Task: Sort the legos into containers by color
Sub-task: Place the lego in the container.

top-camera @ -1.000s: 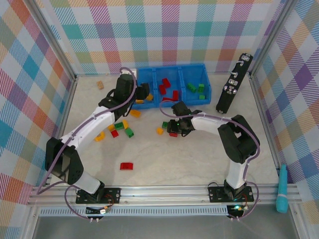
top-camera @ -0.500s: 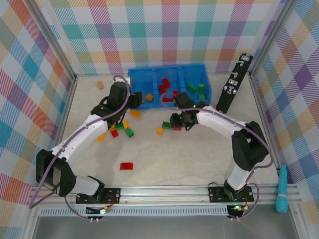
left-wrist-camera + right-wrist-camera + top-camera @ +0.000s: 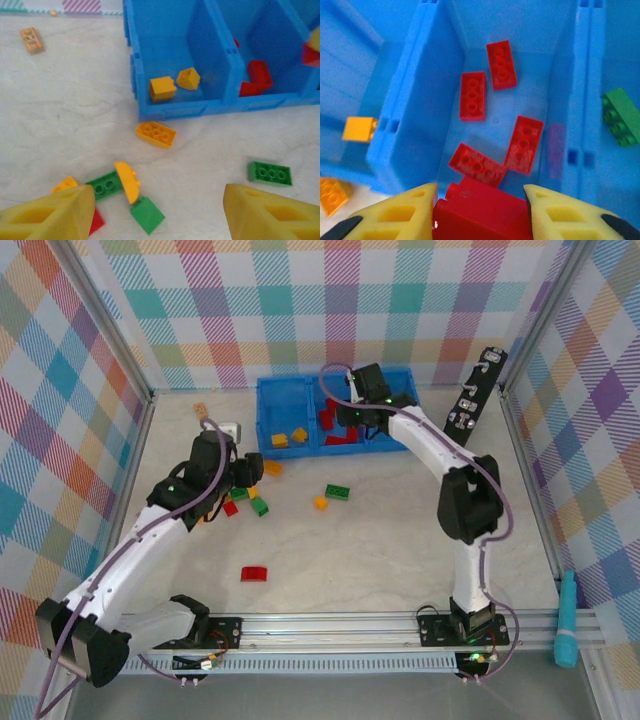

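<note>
Clamping a red brick (image 3: 482, 214) in my right gripper (image 3: 479, 196) above the middle compartment (image 3: 500, 22) of the blue bin (image 3: 290, 383), where four other red bricks (image 3: 472, 96) lie, I hold my left gripper (image 3: 159, 199) with its jaws apart and empty over the loose legos (image 3: 156, 134) scattered on the table (image 3: 75, 110) in front of the bin.

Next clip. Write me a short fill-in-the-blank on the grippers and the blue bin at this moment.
The right gripper is shut on a brick coloured ___.
It hangs over the bin's ___ compartment.
The bin's left compartment holds ___ orange bricks.
The left gripper's jaws are ___, holding nothing.
Missing words: red; middle; two; open.
</note>
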### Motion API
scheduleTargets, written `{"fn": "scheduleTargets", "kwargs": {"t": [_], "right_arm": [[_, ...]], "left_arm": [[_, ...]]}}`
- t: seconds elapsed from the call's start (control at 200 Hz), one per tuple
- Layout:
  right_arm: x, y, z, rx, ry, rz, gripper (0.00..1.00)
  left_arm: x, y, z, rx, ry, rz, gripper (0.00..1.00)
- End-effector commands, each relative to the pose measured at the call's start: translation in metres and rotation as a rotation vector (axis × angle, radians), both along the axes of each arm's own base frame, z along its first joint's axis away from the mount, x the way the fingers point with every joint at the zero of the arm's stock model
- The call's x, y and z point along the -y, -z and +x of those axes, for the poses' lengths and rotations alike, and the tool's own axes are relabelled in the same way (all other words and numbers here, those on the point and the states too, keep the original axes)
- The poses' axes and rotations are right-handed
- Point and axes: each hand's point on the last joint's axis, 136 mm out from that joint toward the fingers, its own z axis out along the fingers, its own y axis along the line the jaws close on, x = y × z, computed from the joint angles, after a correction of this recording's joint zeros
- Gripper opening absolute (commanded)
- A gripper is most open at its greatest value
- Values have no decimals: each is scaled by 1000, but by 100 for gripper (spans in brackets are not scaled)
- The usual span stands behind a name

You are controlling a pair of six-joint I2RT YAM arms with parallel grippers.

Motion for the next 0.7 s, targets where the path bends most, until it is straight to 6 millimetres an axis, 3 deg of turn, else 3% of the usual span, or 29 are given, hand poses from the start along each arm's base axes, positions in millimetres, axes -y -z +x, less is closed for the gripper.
{"fn": "scheduleTargets", "kwargs": {"t": [0.0,0.17,0.345,0.54,0.695], "right_arm": [[-15,-2,20,54,-53,-1,40],[-20,15,45,60,-41,-9,40],[-20,29,60,52,-22,4,41],[-22,45,57,7,-7,31,51],[-21,47,54,9,-2,55,54]], "left_arm": [[9,35,-30,-127,43,-91,68],[11,56,-51,-182,11,-187,69],[30,87,-57,-254,5,-234,69],[65,119,-47,-371,-55,-291,69],[104,123,-29,-376,-40,-400,69]]}}
